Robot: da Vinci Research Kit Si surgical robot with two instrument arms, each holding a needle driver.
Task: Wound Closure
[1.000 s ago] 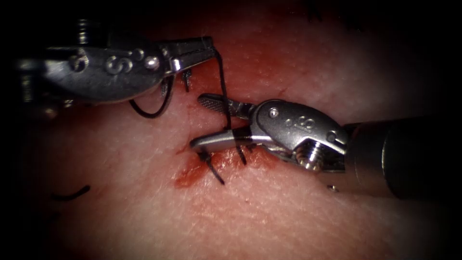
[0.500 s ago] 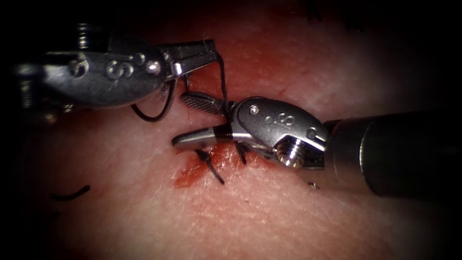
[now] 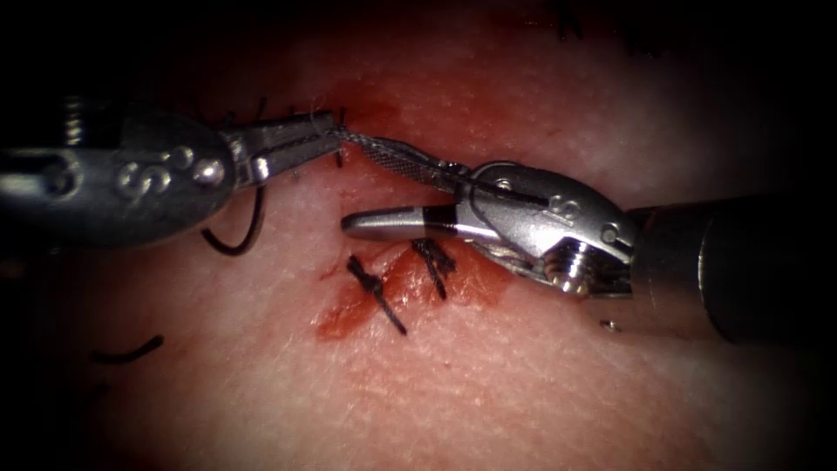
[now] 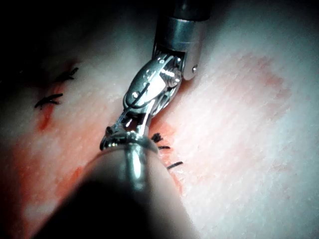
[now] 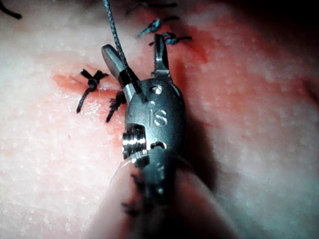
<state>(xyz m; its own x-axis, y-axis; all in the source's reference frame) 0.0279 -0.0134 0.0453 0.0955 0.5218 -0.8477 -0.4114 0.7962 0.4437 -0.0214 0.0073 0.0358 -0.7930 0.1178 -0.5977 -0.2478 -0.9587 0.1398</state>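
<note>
The knot is judged tied and the thread cut. The dark braided thread [image 3: 349,138] is gripped by the clenched left steel tool [image 3: 292,144] at ten o'clock of the cut; it lies loosely across the parted right steel tool [image 3: 370,187], which holds nothing. Care is called for near the black knotted stitches [image 3: 377,290] on the pale tissue [image 3: 488,384].

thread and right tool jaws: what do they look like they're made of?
Thread: dark and looks braided, judging by the twisted weave along the strand; fibre type can't be told. It runs from the left tool, shut on it, over the right tool. Right tool's open jaws: bright metal by the glints, one face cross-hatched, the other's outside smooth and satin.
</note>
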